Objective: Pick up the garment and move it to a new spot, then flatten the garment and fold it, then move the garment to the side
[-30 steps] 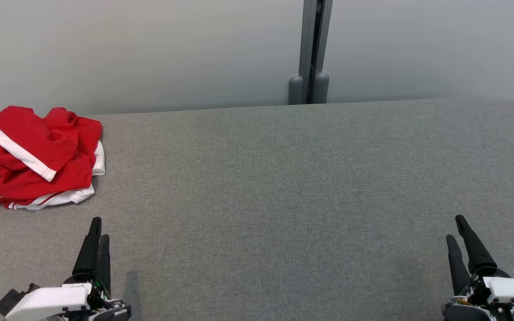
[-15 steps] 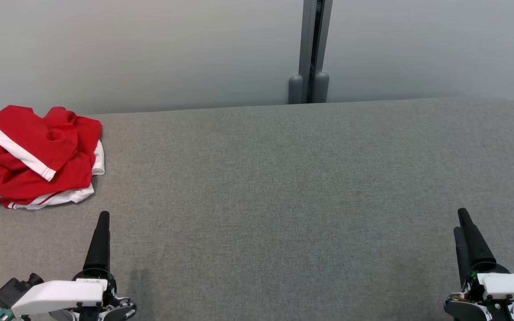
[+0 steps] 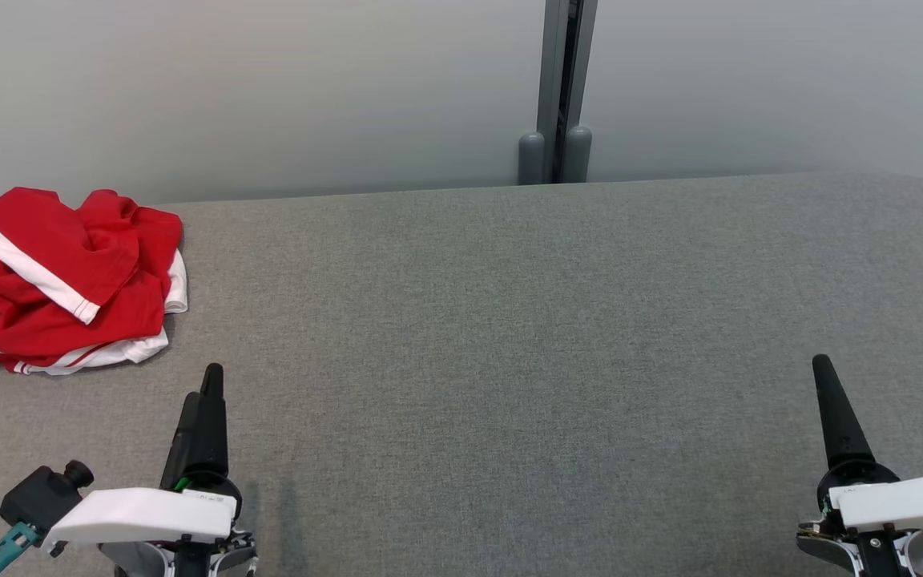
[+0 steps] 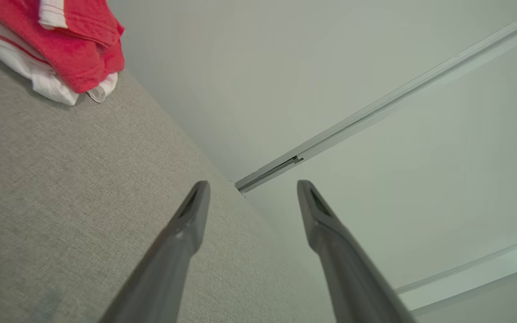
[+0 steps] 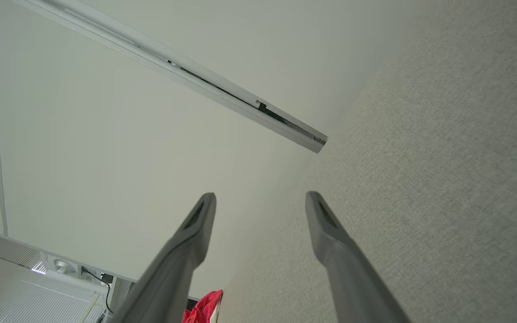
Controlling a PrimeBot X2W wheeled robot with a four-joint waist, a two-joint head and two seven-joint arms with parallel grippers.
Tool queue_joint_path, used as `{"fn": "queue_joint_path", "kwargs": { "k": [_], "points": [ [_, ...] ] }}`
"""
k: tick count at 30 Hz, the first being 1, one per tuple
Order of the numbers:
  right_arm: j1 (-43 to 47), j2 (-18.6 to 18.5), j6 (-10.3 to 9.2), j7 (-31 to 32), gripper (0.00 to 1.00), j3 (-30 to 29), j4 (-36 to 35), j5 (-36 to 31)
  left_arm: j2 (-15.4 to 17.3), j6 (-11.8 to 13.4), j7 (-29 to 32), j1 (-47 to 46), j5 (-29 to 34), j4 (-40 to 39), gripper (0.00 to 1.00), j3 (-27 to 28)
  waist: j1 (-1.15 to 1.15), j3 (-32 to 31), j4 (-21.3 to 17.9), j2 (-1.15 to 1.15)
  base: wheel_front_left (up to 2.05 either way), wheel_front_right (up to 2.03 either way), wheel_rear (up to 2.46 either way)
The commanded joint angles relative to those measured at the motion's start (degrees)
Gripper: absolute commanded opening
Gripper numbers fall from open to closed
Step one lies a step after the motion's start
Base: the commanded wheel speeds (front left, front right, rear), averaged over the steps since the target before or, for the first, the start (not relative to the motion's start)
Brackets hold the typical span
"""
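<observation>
One crumpled red-and-white garment (image 3: 53,288) lies beyond the spread-fingered left gripper (image 3: 200,385)

Garment (image 3: 61,280) crumpled, far-L corner of table (image 3: 509,320); L pincer (image 3: 201,383) near, R pincer (image 3: 822,365) apart.

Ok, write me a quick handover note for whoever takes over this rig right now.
Grippers: the left gripper is open and empty over the near left of the grey table; the right gripper is open and empty over its near right.
Things: the red and white garment lies crumpled in a heap at the table's far left corner, touched by neither gripper.
Done: nothing yet.
Left: pick it up, move it, flatten, fold, set aside.
</observation>
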Motion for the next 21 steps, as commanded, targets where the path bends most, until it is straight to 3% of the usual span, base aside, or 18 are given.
{"fn": "queue_joint_path", "kwargs": {
  "k": [1,21],
  "points": [
    [-0.3,-0.6,0.06,-0.9,1.0,0.4,-1.5,-2.7,0.5,0.5,-0.6,-0.4,3.0,-1.4,1.0,-0.4,0.0,0.0,0.0,0.0,0.0,0.0,0.0],
    [0.3,-0.8,0.08,-4.7,1.0,4.0,-2.4,-23.9,0.6,2.8,-4.4,1.2,24.4,-0.5,1.0,-2.9,0.0,-0.2,0.1,0.0,0.0,0.0,0.0]
  ]
}}
